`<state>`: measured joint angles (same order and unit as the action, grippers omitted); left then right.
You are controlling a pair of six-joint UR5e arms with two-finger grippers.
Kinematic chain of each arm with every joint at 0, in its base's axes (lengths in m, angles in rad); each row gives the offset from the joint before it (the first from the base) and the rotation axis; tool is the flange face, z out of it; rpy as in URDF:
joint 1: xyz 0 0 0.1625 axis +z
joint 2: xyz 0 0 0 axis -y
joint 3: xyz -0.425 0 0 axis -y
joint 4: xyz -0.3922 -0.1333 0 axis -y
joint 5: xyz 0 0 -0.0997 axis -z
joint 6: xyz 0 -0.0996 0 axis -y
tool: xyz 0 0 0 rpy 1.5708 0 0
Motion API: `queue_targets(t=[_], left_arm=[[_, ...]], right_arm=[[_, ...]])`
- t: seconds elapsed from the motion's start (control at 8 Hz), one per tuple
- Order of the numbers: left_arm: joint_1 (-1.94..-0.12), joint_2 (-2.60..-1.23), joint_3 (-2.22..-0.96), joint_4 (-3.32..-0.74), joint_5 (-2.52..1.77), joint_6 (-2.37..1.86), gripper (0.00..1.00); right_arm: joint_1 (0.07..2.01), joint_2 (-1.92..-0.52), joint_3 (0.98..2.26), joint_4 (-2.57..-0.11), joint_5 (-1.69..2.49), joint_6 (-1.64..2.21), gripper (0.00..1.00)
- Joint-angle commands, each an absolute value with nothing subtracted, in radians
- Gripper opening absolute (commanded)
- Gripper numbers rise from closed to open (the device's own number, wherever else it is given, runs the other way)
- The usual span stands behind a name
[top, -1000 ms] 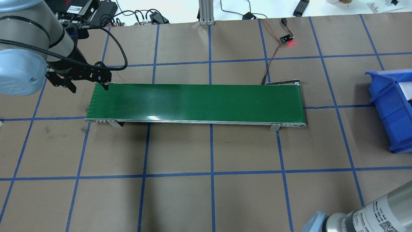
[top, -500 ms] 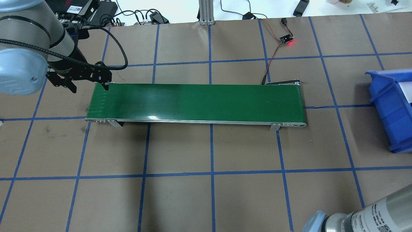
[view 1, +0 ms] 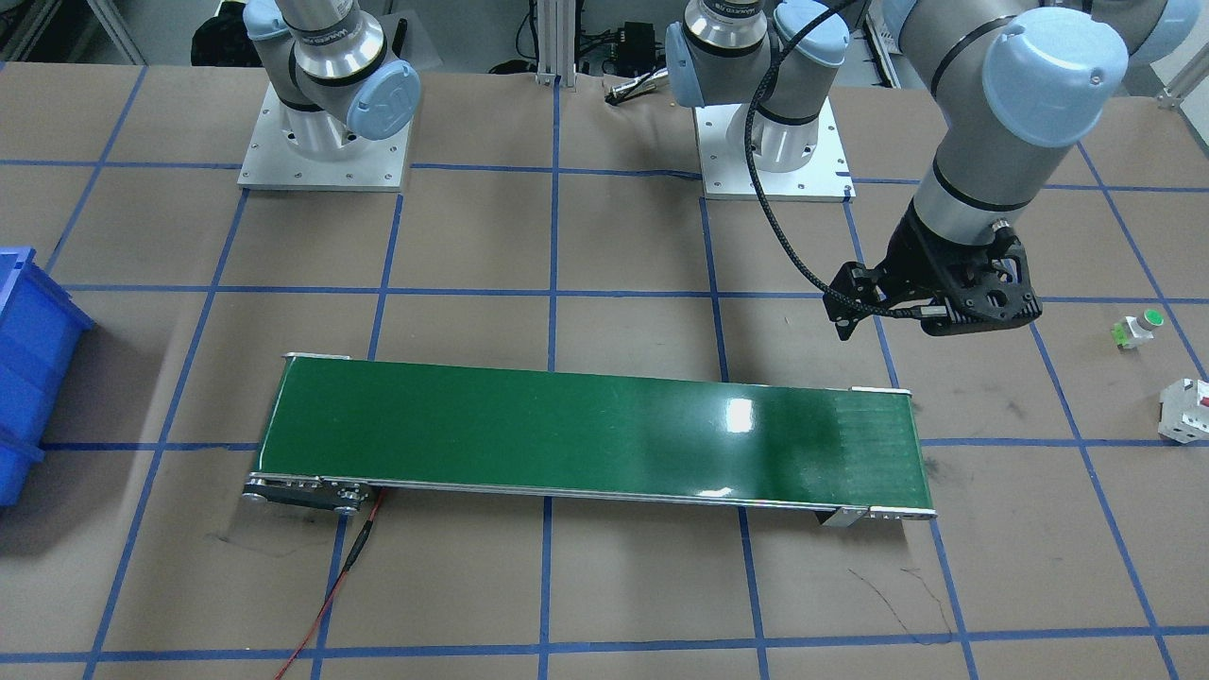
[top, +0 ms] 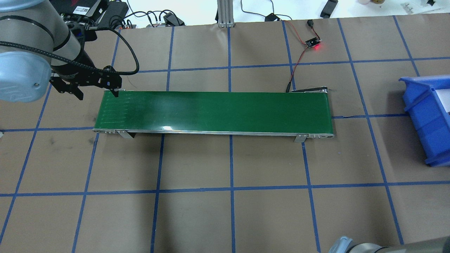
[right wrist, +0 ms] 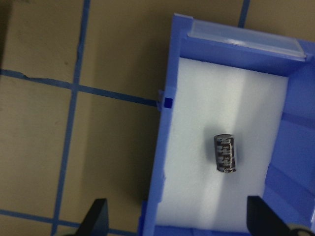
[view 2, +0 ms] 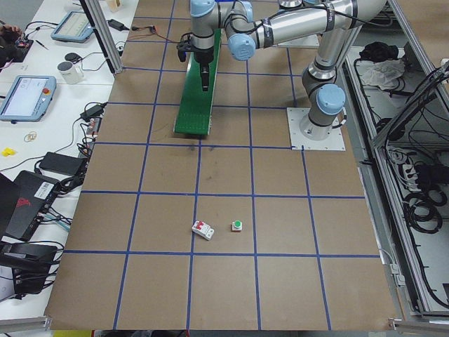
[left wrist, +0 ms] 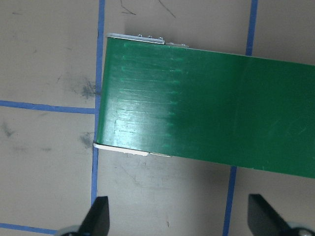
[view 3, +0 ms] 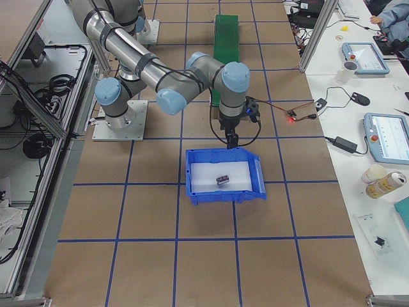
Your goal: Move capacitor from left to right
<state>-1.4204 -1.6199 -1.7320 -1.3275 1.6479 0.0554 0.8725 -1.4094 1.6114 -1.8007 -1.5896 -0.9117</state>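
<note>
Right gripper [right wrist: 179,220] hung spread open and empty over blue bin [right wrist: 166,147]; capacitor [right wrist: 226,154] lay inside. Drop-off looked done; next, retract.

Table [top: 197,218] with conveyor [top: 214,110], blue bin [top: 422,105]

The left arm [view 1: 982,179] and right arm [view 1: 316,47] are silver-grey tubes joined by rounded pale blue caps [view 1: 1044,80], with black rings at the joints. Each stands on a square whitish base plate [view 1: 260,170] dotted with small screws. A black braided cable [view 1: 751,161] runs along the left arm to its black wrist hardware [view 1: 978,293]. The left gripper [left wrist: 179,219] has black tapered fingertips [left wrist: 98,216].
</note>
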Motion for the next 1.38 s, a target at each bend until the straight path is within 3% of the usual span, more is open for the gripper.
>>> queue_targets(t=[0.0, 0.38, 0.88, 1.25], left_arm=[[-1.420, -1.620, -1.735, -1.327, 1.647, 0.058, 1.00], [-1.427, -1.618, -1.732, -1.327, 1.644, 0.042, 1.00], [-1.469, -1.520, -1.729, -1.384, 1.595, 0.041, 1.00], [-1.471, -1.517, -1.733, -1.391, 1.595, 0.041, 1.00]], right_arm=[[1.027, -1.494, 1.505, -1.590, -1.586, -0.667, 1.00], [1.285, -1.584, 1.496, -1.482, -1.586, -0.339, 1.00], [1.662, -1.580, 1.497, -1.480, -1.585, 0.102, 1.00], [1.715, -1.574, 1.503, -1.485, -1.586, 0.144, 1.00]])
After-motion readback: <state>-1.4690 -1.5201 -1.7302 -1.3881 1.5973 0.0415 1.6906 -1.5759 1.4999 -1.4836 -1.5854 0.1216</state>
